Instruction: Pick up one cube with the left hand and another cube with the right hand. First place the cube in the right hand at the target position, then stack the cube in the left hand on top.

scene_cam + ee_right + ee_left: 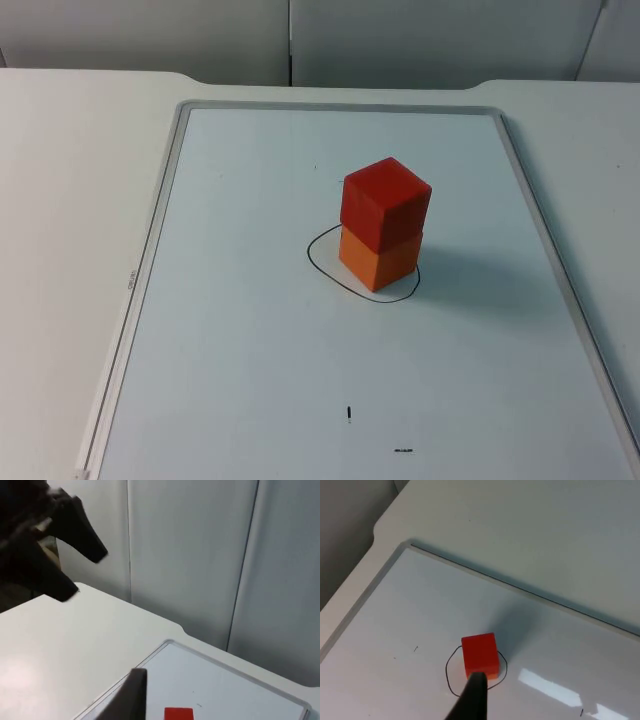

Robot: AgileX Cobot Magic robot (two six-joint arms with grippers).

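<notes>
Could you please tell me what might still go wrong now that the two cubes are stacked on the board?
1. The red cube only rests on the orange cube, so a knock could topple it.
2. The left gripper's fingertip hangs well clear of the stack; moving back carelessly might brush it.
3. The orange cube seems to sit inside the drawn circle, but a nudge may put it off-target.

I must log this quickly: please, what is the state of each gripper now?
Left gripper: open, holding nothing, raised above the table.
Right gripper: open or closed cannot be told, holding nothing; one fingertip visible, away from the red cube.
</notes>
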